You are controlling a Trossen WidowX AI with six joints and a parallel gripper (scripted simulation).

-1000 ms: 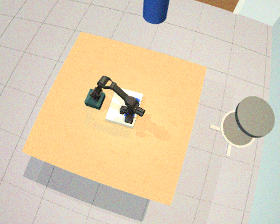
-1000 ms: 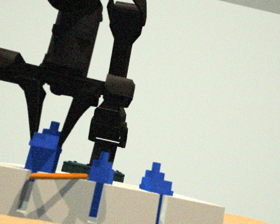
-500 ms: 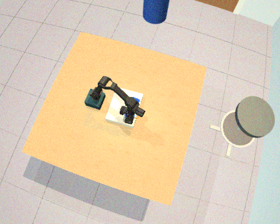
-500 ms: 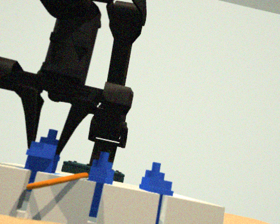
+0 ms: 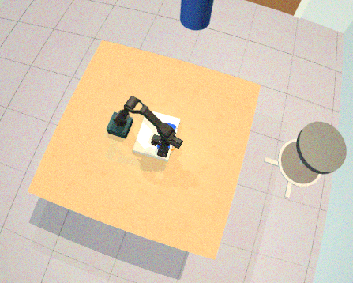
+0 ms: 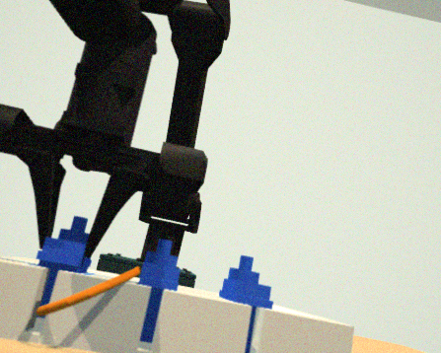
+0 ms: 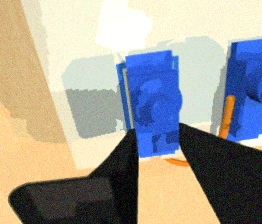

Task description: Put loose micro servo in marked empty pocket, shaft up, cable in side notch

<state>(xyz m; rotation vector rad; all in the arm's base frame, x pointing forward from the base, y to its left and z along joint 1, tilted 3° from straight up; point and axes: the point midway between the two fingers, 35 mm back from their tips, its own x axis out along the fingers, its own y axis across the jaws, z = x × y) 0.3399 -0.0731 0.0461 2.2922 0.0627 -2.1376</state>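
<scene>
The loose blue micro servo (image 6: 65,252) (image 7: 155,95) is between my fingers, shaft side up, low in the end pocket of the white deck (image 5: 145,136) (image 6: 306,329) (image 7: 203,20). Its body shows down in the side notch. It looks slightly tilted, and blue pocket marking (image 7: 122,85) shows along its left side in the wrist view. Whether both ears lie flat is unclear. Its orange cable (image 6: 89,292) (image 7: 177,162) runs from the notch slantwise across the deck's side towards the neighbouring servo. My gripper (image 6: 67,250) (image 7: 155,131) is shut on the servo, fingers either side.
A seated blue servo (image 6: 159,268) (image 7: 255,90) stands beside the held one, and another servo (image 6: 247,286) is farther along the deck. The arm's dark base (image 5: 119,125) stands behind the deck on the wooden table (image 5: 87,166).
</scene>
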